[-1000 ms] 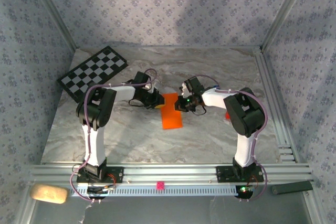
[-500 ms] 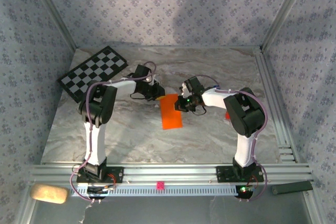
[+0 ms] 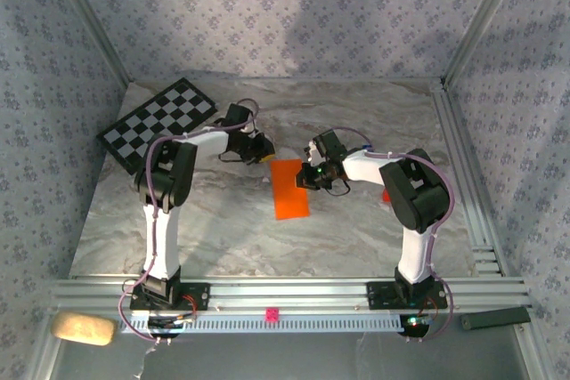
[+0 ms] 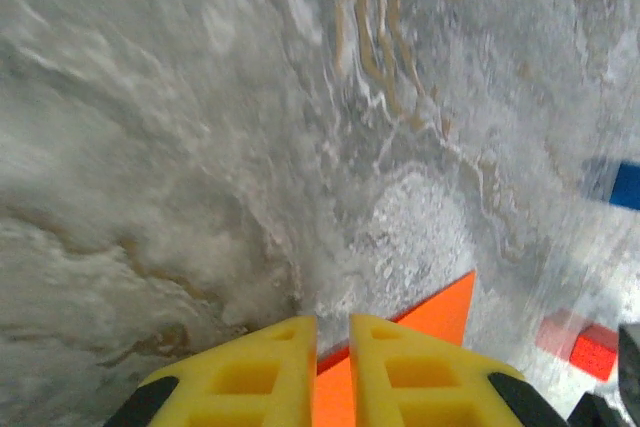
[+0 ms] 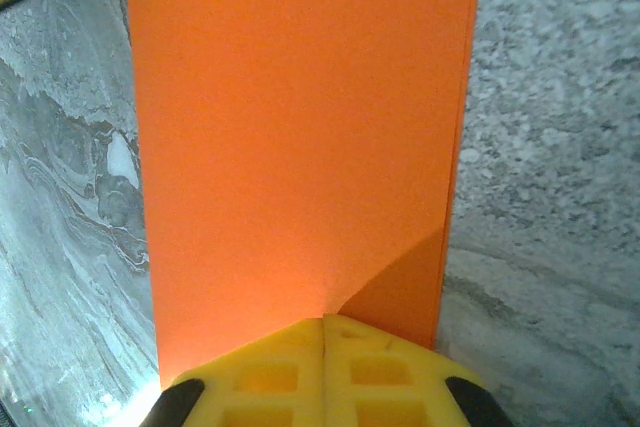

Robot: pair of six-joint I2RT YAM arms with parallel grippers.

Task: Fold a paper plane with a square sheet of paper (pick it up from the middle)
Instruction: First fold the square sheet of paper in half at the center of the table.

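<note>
Looking top-down: the marble desk [image 3: 223, 238] was mostly bare, with open room in front and to the left of centre. Rails [image 3: 294, 291] ran along the near and right edges. The checkerboard [image 3: 158, 124] sat at the far-left corner, well apart from the work.

The square sheet of paper [image 3: 290, 189] lay mid-desk as a long orange strip running near-to-far between the two arms.

The right end effector [image 3: 307, 177] was clenched, its fingers [image 5: 270, 372] meeting with no gap. The tips were on the sheet's right edge, toward its far end. Pinching or just pressing, couldn't tell. A darker triangular patch showed on the paper beside the tips.

The left end effector [image 3: 260, 150] sat at the sheet's far-left corner. Its fingers [image 4: 260, 372] stood a narrow slit apart, with orange visible through the slit and a paper corner poking past the tips. Couldn't tell if it gripped anything.

On the left wrist view, a small red cube [image 4: 595, 352] and a blue cube [image 4: 625, 185] lay on the desk off to the right.
</note>
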